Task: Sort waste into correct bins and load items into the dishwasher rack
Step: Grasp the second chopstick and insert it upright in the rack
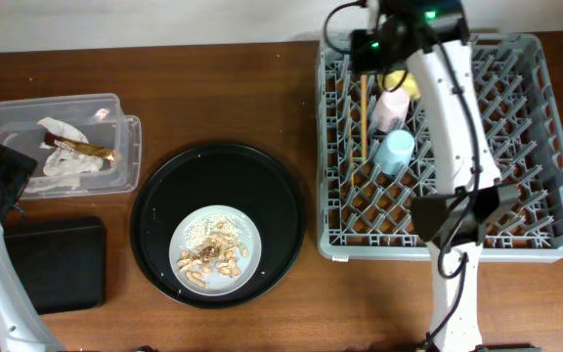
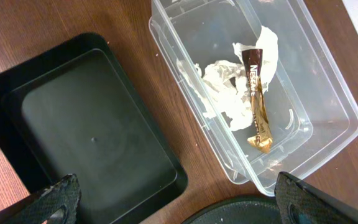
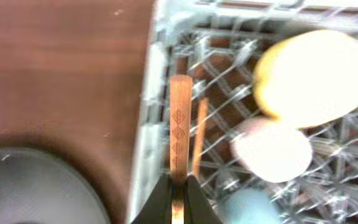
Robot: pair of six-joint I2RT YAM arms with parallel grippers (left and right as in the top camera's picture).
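Note:
The grey dishwasher rack point(image 1: 545, 117) holds the yellow bowl point(image 1: 413, 86), the pink cup point(image 1: 392, 108) and the light-blue cup point(image 1: 395, 152). My right gripper point(image 1: 365, 70) is over the rack's left side. In the right wrist view it point(image 3: 179, 186) is shut on one wooden chopstick point(image 3: 180, 124). The second chopstick point(image 3: 199, 137) lies beside it in the rack. My left gripper point(image 2: 179, 208) is open and empty above the gap between the clear box point(image 2: 328, 106) and the flat black tray point(image 2: 92, 137). The box holds white tissue point(image 2: 225, 81) and the brown wrapper point(image 2: 257, 99).
The large round black tray point(image 1: 154, 215) sits at the table's middle. It carries the grey-white plate point(image 1: 247, 230) with beige food scraps point(image 1: 213, 256). The clear box point(image 1: 115, 137) and the flat black tray point(image 1: 57, 264) are at the far left, by my left arm.

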